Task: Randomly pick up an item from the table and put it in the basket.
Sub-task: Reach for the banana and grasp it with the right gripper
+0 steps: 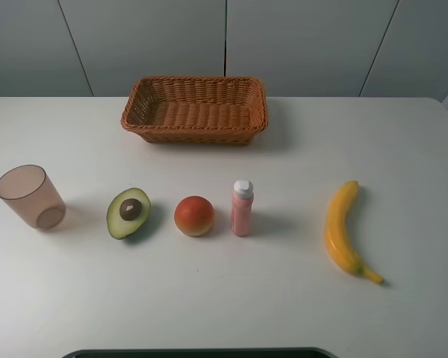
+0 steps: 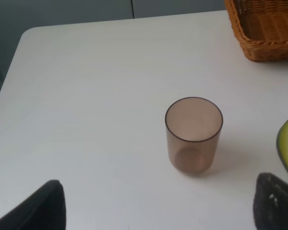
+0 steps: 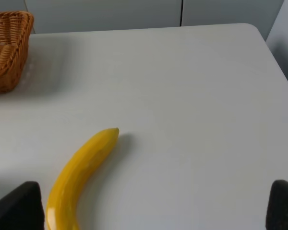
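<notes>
A long curved yellow banana (image 1: 342, 227) lies on the white table (image 1: 284, 298) at the right, its darker stem tip pointing to the front. In the right wrist view the banana (image 3: 81, 167) lies just ahead of my right gripper (image 3: 151, 208), whose fingers are wide apart and empty. The brown wicker basket (image 1: 194, 136) stands at the back centre and is empty; a corner of it shows in each wrist view (image 2: 269, 48) (image 3: 9, 52). My left gripper (image 2: 156, 211) is open and empty, near the cup. Neither gripper shows in the exterior high view.
A translucent pinkish cup (image 1: 31, 196) stands at the far left, also in the left wrist view (image 2: 193, 134). A halved avocado (image 1: 128, 212), a round red-orange fruit (image 1: 194, 215) and a pink bottle with white cap (image 1: 242, 208) stand in a row.
</notes>
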Controlling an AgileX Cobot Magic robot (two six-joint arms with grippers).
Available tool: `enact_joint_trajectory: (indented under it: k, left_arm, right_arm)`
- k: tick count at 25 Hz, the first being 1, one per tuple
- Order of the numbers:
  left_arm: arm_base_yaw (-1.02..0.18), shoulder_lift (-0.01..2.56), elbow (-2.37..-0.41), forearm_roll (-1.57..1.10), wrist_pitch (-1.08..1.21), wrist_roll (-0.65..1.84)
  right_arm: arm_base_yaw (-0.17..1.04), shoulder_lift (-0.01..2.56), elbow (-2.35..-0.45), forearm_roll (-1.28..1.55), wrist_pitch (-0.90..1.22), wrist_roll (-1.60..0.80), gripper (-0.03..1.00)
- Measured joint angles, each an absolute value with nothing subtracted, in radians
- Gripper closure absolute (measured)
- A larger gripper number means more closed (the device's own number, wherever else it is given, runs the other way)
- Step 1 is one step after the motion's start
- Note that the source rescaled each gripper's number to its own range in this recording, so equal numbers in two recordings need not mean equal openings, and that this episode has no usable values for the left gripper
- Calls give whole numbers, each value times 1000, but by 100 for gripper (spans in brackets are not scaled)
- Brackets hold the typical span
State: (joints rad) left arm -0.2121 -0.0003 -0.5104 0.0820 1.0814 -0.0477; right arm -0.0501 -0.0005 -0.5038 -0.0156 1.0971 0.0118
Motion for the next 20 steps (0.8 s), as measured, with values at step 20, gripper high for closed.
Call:
enact_joint_trajectory:
  k: [20]
  left_arm:
    - [-212, 0, -510, 82, 1081, -48]
  right_arm:
    - [-50, 0, -504, -16, 1097, 12, -3]
